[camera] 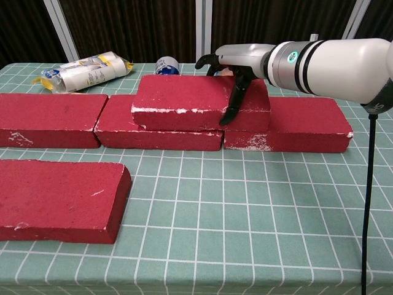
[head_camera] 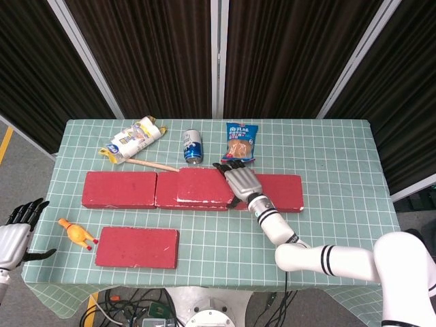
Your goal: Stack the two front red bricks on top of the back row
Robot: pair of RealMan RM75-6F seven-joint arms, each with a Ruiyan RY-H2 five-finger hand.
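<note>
Three red bricks form the back row: left [head_camera: 119, 189], middle [camera: 153, 132] and right [head_camera: 285, 193]. A further red brick [head_camera: 201, 185] [camera: 184, 101] lies on top of that row, over the middle brick and the seam to the right one. My right hand [head_camera: 242, 181] [camera: 238, 70] grips its right end, with fingers over the back edge and the thumb [camera: 233, 101] down the front face. One more red brick [head_camera: 136, 247] [camera: 58, 200] lies flat at the front left. My left hand [head_camera: 15, 235] hangs off the table's left edge, fingers apart and holding nothing.
Behind the row lie a white and yellow packet [head_camera: 133, 141], a wooden stick [head_camera: 153, 165], a blue can [head_camera: 193, 146] and a blue snack bag [head_camera: 242, 142]. A yellow rubber chicken [head_camera: 76, 234] lies left of the front brick. Dark curtains stand behind the table.
</note>
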